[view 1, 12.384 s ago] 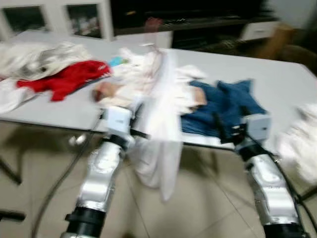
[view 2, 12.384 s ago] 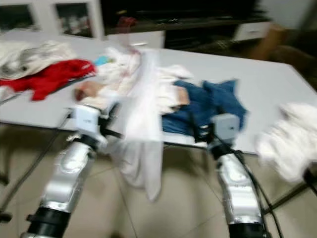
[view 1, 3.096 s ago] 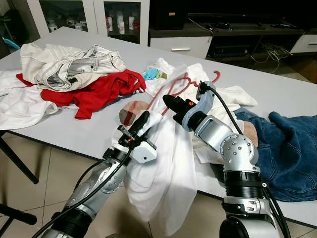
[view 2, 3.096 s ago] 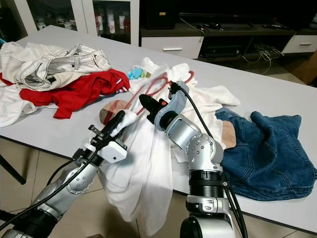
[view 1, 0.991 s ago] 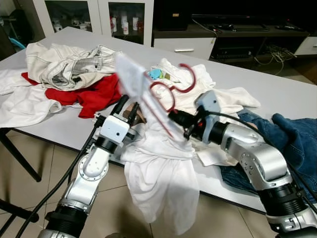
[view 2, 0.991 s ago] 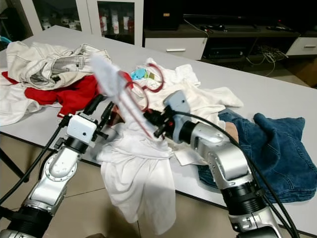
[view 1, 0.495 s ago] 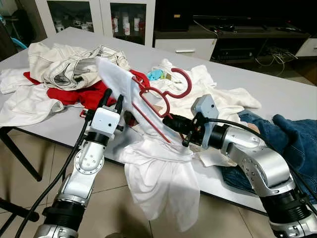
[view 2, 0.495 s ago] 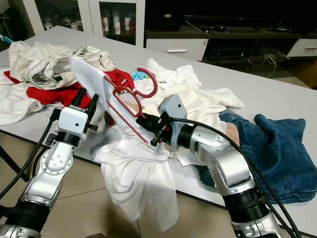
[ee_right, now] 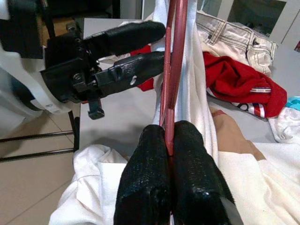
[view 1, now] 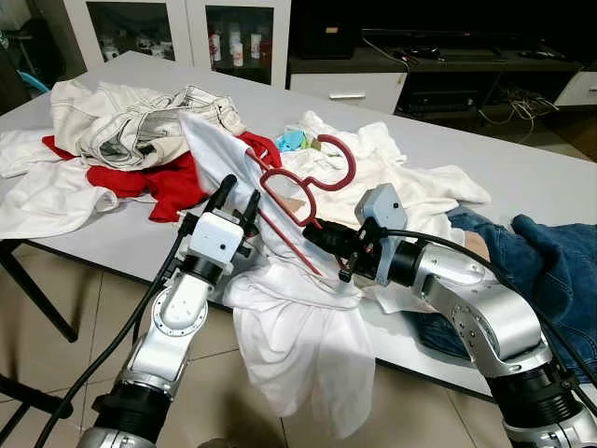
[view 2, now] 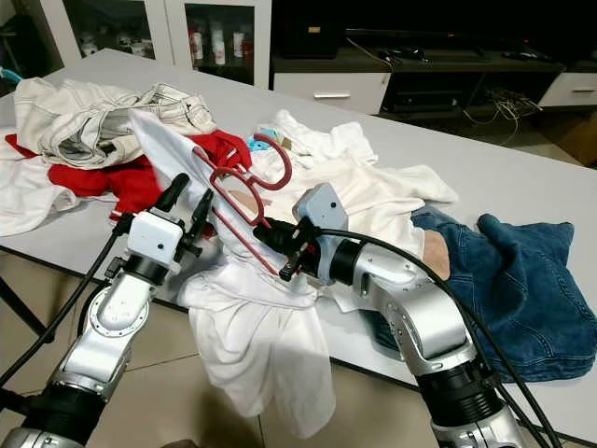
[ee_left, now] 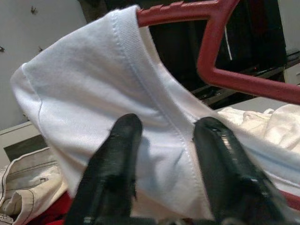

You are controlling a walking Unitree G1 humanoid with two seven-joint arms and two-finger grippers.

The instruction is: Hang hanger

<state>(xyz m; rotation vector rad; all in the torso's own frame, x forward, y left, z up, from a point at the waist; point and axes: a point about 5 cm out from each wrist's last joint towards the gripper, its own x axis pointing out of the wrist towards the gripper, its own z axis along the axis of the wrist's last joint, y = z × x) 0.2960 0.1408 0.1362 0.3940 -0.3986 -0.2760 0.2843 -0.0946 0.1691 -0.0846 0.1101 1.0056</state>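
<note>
We have the red hanger (view 1: 297,191) up off the tabletop (view 1: 140,233), tilted, with its hook toward the far side and a white shirt (view 1: 298,327) draped over it and spilling past the near edge toward the floor. Our right hand (ee_right: 169,140) is shut tight on the hanger's upper arm beside the neck loop, fingers pressed together with the red bar between them. Our left hand (ee_left: 164,136) sits just beside the hanger on its near-left side, fingers spread apart and resting against the shirt's collar fabric without pinching it.

Compared with half a second ago, the left hand has swung in closer to the hanger, and the hanger itself has tipped down a little toward the right hand. The shirt's shoulder now lies over the hanger's left arm, with the collar seam running down away from the bar in the left wrist view.

We judge this as mid-dressing: one shoulder looks seated, the rest of the shirt hangs loose. Beyond the hanger lie a red garment (view 1: 177,177), pale jeans (view 1: 140,126) and, to its right, blue denim (view 1: 550,280).
</note>
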